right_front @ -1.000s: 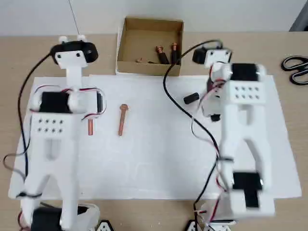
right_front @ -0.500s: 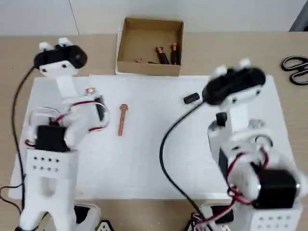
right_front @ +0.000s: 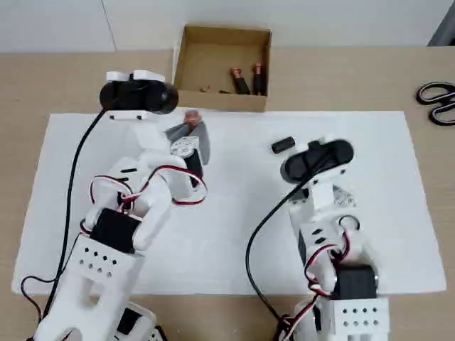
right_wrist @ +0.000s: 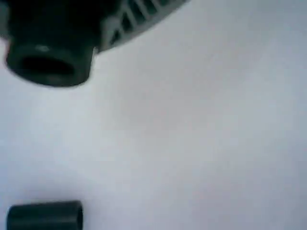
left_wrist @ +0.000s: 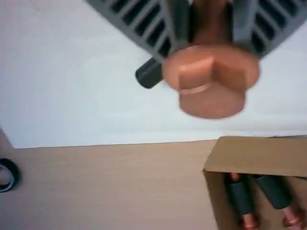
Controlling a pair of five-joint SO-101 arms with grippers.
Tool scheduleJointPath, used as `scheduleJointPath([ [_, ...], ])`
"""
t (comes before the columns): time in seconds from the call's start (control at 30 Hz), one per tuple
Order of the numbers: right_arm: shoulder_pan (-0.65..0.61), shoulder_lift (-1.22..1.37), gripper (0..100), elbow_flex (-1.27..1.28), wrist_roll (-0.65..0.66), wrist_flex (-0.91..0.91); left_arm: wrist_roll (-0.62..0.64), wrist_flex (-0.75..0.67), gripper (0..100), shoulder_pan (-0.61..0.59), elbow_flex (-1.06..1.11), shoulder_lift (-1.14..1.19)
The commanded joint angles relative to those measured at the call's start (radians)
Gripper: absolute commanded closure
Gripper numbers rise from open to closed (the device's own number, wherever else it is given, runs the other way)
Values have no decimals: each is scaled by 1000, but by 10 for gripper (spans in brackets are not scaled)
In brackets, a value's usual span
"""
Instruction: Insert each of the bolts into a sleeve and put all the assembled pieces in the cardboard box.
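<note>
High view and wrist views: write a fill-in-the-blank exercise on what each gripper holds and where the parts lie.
1. The left gripper is shut on a copper-coloured hex-head metal ____.
2. The right gripper is shut on a short black tubular ____.
3. A second black tube lies loose on the white sheet of ____.
4. The assembled pieces lie inside the open brown cardboard ____.
Missing words: bolt; sleeve; paper; box.

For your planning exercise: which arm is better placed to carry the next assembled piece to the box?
Probably left: its gripper holds a bolt near the box, while the right arm, holding a sleeve, sits farther back.
</note>
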Motion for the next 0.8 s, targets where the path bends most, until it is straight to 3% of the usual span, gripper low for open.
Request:
scheduleJointPath([
  [0.0,-5,-97,994,64,-40,-50,9,-69,994,35,-4,-32],
  [0.2,-91,-351,994,261,-250,-186,28,-124,994,83,64,-32],
  [0.37,-189,-473,994,327,-253,-202,25,-222,994,115,117,-34],
  [0.77,-340,-473,994,345,-253,-203,23,-236,994,213,120,-34],
])
